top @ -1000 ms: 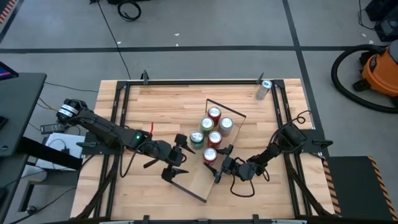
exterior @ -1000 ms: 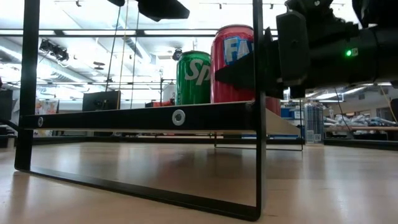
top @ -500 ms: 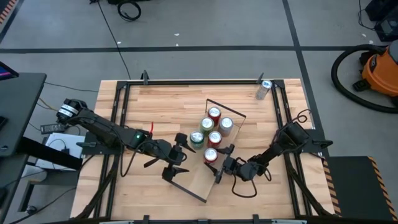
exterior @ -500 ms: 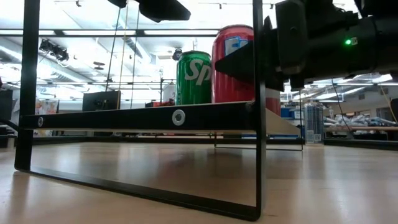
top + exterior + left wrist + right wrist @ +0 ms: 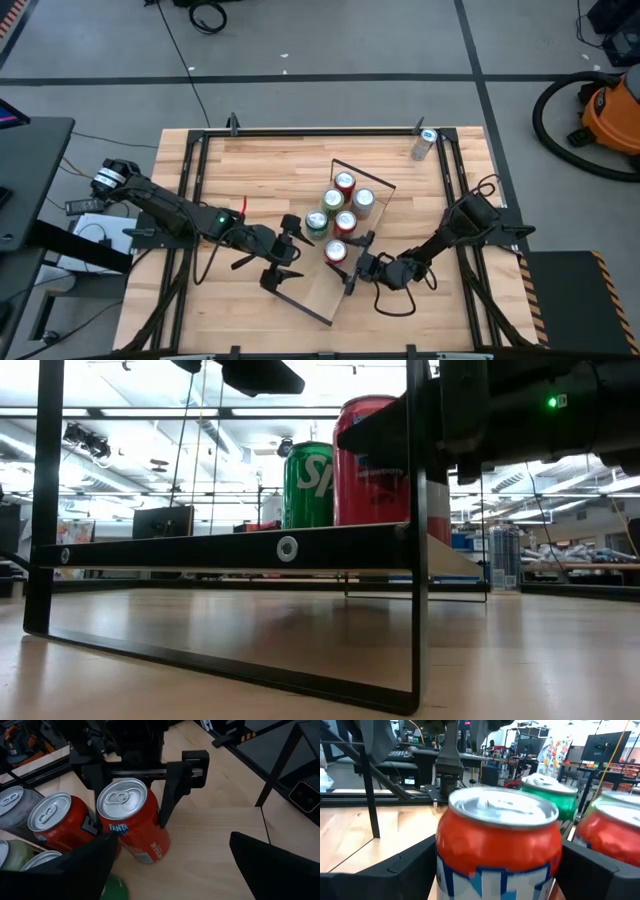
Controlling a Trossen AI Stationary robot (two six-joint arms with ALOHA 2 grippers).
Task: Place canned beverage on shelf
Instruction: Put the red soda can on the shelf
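High view: the wooden surface (image 5: 250, 170) carries the shelf (image 5: 305, 290), a long light board lying on a diagonal, with six cans bunched on it. Both arms reach in towards the board's middle. The left hand (image 5: 287, 252) hovers over the shelf's left edge with its fingers spread wide and nothing between them. The right hand (image 5: 352, 266) sits at the shelf's right edge, its fingers bracketing the orange Fanta can (image 5: 337, 250), the lowest of the cluster.

Over the last second the orange can has crept a little leftward across the board: in the low view it has slid nearer the green Sprite can (image 5: 310, 485), with the right hand travelling along with it. The left wrist view shows that can (image 5: 132, 820) upright with its base on the board, a dark finger flanking it on each side; whether the pads still press it or have just let go cannot be told. I judge the can is placed and merely being nudged into line beside its neighbours, so what probably remains is release and withdrawal.

A lone silver can (image 5: 424, 143) stands well apart at the surface's far right corner, likely the next to fetch.
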